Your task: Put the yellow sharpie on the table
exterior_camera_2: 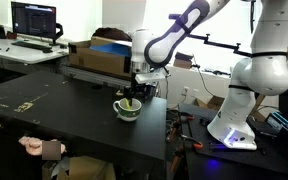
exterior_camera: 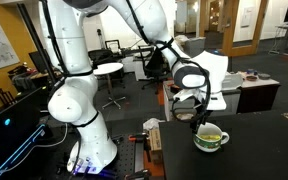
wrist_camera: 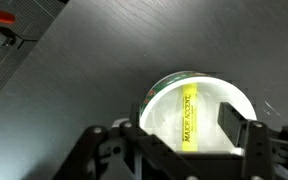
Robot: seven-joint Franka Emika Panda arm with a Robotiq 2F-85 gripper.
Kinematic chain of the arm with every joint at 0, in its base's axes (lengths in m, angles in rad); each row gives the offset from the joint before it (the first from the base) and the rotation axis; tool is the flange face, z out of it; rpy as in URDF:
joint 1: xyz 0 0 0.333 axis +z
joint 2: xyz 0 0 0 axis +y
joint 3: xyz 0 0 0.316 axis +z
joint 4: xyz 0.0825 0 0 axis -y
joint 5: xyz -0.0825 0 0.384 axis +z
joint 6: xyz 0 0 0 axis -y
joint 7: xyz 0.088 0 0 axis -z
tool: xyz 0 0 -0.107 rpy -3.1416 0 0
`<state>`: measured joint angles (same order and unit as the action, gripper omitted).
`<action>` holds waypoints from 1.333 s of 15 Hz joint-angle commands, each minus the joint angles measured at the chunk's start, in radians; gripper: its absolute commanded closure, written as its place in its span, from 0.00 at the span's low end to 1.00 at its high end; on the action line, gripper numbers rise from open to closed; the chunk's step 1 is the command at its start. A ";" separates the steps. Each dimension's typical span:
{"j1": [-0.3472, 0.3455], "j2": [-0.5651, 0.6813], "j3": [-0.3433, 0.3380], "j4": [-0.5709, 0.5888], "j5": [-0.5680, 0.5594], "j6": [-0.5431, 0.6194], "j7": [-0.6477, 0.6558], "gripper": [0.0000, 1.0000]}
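Note:
The yellow sharpie point(wrist_camera: 190, 117) lies inside the white-and-green mug point(wrist_camera: 212, 88), which stands on the dark table point(wrist_camera: 74, 80). In the wrist view my gripper point(wrist_camera: 187, 135) hangs directly above the mug, open, its fingers spread to either side of the sharpie and not touching it. In both exterior views the gripper point(exterior_camera: 190, 105) point(exterior_camera_2: 143, 86) sits just above the mug point(exterior_camera: 211, 139) point(exterior_camera_2: 127, 108). A glimpse of yellow shows in the mug in an exterior view point(exterior_camera: 213, 136).
A cardboard box point(exterior_camera_2: 102, 55) and a lighter cluttered desk point(exterior_camera_2: 24, 48) stand behind the dark table point(exterior_camera_2: 74, 120). A hand point(exterior_camera_2: 34, 147) rests at the table's near edge. The robot base point(exterior_camera_2: 244, 110) stands beside the table. Office chairs and a round table point(exterior_camera: 109, 70) stand behind.

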<state>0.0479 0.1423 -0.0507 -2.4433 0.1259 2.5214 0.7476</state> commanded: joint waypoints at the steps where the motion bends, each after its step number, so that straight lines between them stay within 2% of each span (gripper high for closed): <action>1: 0.001 0.022 -0.006 0.029 -0.039 -0.006 0.049 0.31; 3: 0.004 0.030 -0.010 0.036 -0.051 -0.003 0.056 0.35; 4: 0.005 0.036 -0.012 0.041 -0.060 -0.002 0.063 0.40; 11: 0.012 0.066 -0.027 0.073 -0.139 -0.002 0.101 0.33; 20: 0.012 0.121 -0.029 0.142 -0.138 -0.023 0.078 0.42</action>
<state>0.0495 0.2446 -0.0703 -2.3369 -0.0044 2.5225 0.8140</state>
